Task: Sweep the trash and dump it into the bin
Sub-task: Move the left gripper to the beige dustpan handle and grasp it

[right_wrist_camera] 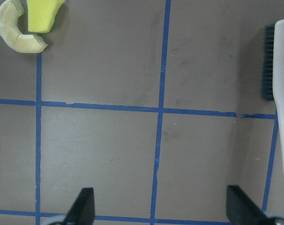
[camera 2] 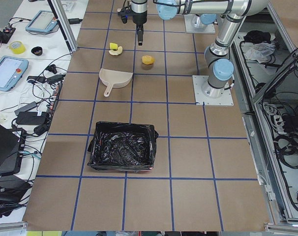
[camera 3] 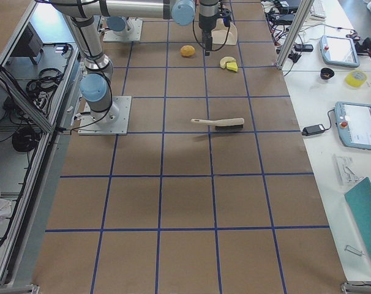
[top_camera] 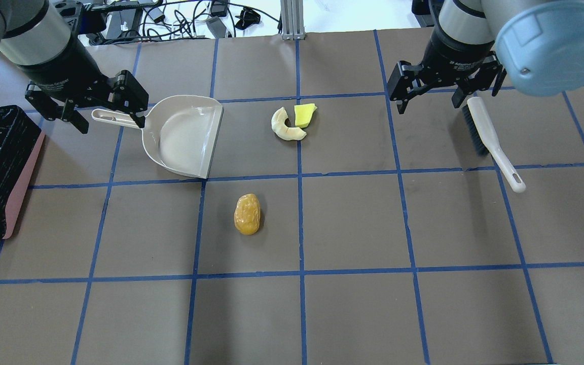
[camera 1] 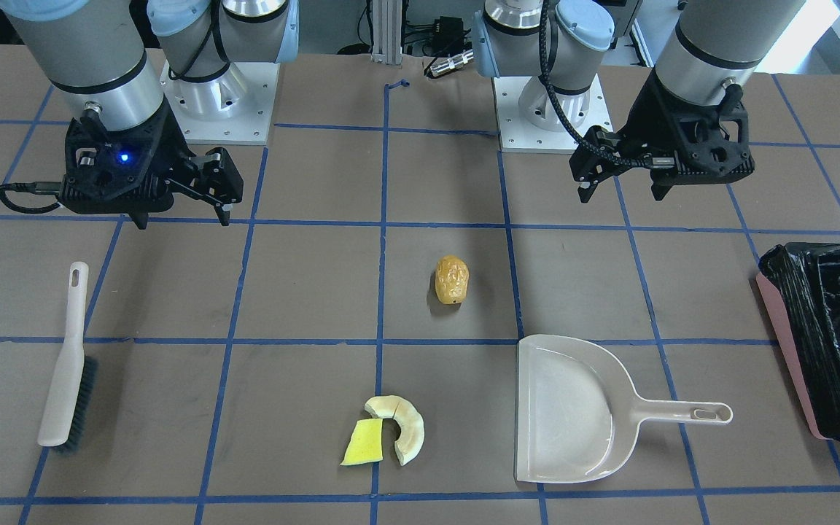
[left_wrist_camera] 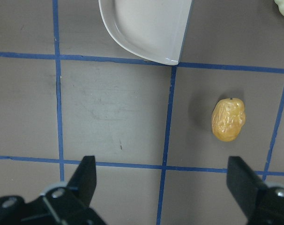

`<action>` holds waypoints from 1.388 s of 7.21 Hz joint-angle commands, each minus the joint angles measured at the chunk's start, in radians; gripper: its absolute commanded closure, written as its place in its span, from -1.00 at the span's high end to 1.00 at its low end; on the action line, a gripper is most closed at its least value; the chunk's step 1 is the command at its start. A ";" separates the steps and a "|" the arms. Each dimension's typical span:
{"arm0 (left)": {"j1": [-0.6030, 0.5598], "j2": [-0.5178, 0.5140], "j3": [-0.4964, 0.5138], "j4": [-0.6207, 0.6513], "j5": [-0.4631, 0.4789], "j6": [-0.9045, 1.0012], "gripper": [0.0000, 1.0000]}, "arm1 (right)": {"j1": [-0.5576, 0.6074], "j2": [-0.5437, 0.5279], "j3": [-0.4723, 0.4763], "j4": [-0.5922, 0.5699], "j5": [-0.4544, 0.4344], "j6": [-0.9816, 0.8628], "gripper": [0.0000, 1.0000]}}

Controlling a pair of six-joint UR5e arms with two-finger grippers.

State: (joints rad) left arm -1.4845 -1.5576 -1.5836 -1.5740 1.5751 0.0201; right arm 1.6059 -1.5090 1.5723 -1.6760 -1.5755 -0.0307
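I have both arms stretched forward, wrists bent so the tools point straight down. My left gripper (camera 1: 623, 195) hangs with its jaws spread wide and nothing between them. My right gripper (camera 1: 184, 220) is spread just as wide and grips nothing. They look about level, though I can't judge height well.
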 commanded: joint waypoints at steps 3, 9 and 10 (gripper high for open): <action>0.000 -0.002 0.001 0.002 -0.007 -0.002 1.00 | 0.002 -0.004 0.002 -0.001 0.005 0.000 1.00; 0.067 -0.067 -0.004 0.101 0.003 -0.182 1.00 | 0.003 -0.025 0.006 -0.001 -0.009 -0.004 1.00; 0.072 -0.094 -0.021 0.159 0.008 -0.186 1.00 | 0.003 -0.020 0.006 -0.001 0.005 -0.003 1.00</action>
State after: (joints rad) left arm -1.4203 -1.6247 -1.5915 -1.4869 1.5795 -0.1352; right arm 1.6089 -1.5315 1.5775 -1.6761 -1.5763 -0.0317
